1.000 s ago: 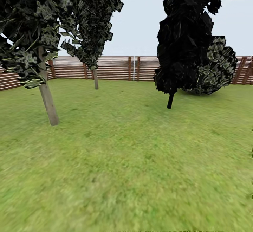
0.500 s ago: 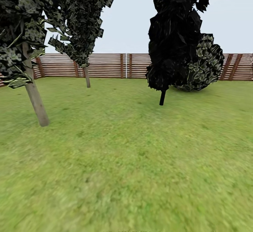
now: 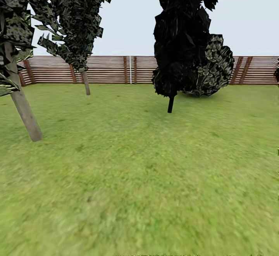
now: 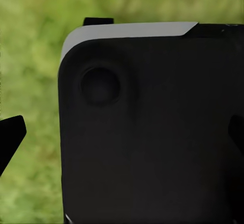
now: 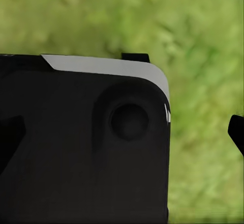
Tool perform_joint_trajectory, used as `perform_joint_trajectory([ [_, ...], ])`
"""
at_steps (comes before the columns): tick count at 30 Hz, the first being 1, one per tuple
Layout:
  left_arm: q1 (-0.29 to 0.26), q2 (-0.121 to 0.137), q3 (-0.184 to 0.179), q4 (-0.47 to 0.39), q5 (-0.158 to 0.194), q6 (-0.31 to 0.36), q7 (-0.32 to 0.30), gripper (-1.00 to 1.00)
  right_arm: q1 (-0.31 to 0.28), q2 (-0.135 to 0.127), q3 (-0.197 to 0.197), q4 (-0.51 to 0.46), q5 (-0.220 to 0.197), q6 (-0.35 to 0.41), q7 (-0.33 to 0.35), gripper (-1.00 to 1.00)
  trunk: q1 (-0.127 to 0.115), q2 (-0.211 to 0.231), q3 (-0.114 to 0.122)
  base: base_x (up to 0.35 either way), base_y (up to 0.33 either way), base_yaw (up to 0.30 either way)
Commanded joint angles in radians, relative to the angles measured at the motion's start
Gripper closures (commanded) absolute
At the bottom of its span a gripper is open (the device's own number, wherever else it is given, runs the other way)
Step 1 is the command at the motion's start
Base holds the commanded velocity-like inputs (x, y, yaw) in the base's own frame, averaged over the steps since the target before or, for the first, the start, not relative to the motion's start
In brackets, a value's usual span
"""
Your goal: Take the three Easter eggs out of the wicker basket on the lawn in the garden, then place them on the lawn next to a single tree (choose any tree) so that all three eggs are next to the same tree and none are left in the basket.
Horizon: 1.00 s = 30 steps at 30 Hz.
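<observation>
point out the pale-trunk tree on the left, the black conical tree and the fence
pale-trunk tree (image 3: 24, 110), head view, on its trunk
black conical tree (image 3: 180, 35), head view, on its dark foliage
fence (image 3: 112, 70), head view, on its slats

We look out over an open lawn toward the fence.

Before us the lawn spreads wide, green with yellowish patches. At our left stands a tree with a pale, leaning trunk; a second pale-trunked tree stands farther back near the slatted wooden fence. Right of centre we see a dark conical tree, and a rounded shrub just behind it.
</observation>
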<state>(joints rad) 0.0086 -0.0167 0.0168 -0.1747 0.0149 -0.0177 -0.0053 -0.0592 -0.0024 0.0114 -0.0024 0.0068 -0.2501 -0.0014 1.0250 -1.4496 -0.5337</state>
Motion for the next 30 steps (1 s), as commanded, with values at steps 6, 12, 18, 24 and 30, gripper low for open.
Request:
perform_joint_trajectory([
  [6,0.001,-0.002,0.002,-0.002,0.000,-0.001,-0.001,-1.00,-0.001,-0.001,0.001,0.003,-0.001,-0.003,0.000,-1.00,0.000,0.000,-0.009,0.000,0.000,-0.160],
  [12,0.001,-0.002,0.002,-0.002,0.000,-0.001,0.001,-1.00,-0.001,0.000,0.002,0.004,-0.001,-0.003,0.000,-1.00,0.000,0.000,-0.017,0.000,0.000,-0.160],
  [18,0.001,-0.002,0.002,-0.002,0.000,-0.001,0.001,-1.00,-0.001,0.000,0.002,0.004,0.001,-0.003,0.000,-1.00,0.000,0.000,-0.025,0.000,0.000,-0.160],
  [24,0.001,0.001,0.003,-0.002,0.000,-0.001,0.001,-1.00,-0.001,0.000,0.002,0.004,0.001,-0.003,0.000,-1.00,0.000,0.000,-0.034,0.000,0.000,-0.160],
  [30,0.001,0.003,0.003,-0.002,0.000,-0.001,0.001,-1.00,-0.001,0.000,0.003,0.004,0.002,-0.003,0.000,-1.00,0.000,0.000,-0.042,0.000,0.000,-0.160],
])
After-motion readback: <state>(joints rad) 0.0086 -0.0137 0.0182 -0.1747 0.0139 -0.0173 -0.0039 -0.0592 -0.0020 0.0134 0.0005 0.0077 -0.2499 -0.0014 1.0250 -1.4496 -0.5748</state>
